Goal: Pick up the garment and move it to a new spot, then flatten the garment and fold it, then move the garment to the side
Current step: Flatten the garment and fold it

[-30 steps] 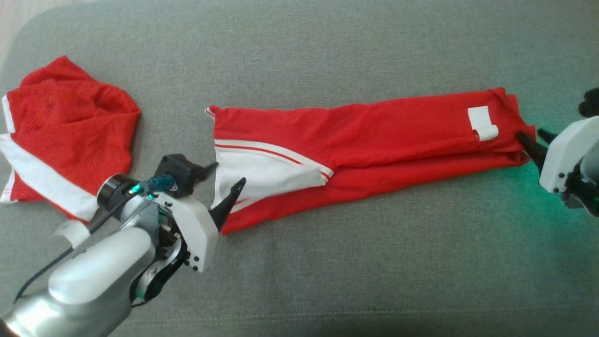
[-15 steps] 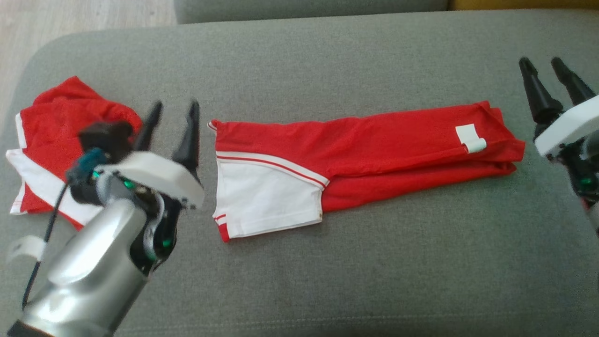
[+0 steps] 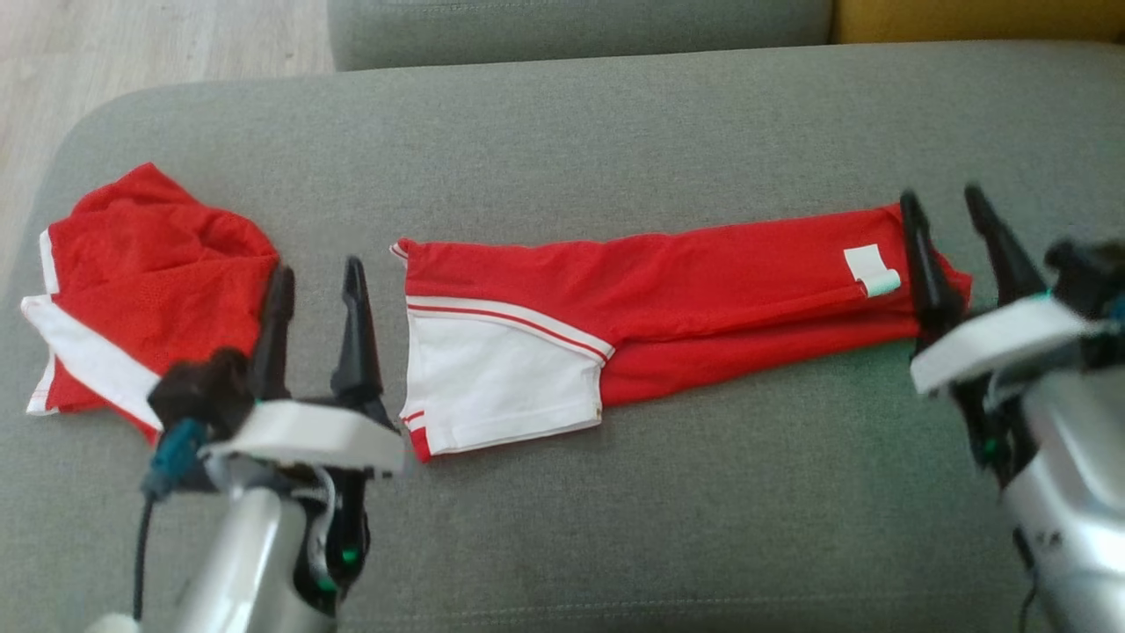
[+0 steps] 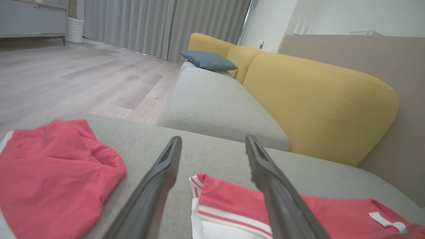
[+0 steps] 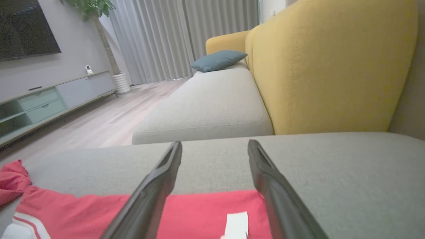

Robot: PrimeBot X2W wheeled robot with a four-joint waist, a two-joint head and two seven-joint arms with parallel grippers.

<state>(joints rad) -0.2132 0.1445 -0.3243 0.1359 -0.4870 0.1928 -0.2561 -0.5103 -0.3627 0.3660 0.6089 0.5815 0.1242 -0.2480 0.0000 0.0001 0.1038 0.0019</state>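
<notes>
1. Garment lies mid-sofa as a long folded strip.
2. Left end effector and right end effector, at its two ends, gape wide, empty.
3. Likely light, limp, slippery; pinch all layers at both short ends.

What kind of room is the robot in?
Most likely a living room in a home: a sofa with yellow backs and a blue pillow, a dark TV above a low cabinet, and long grey curtains.
</notes>
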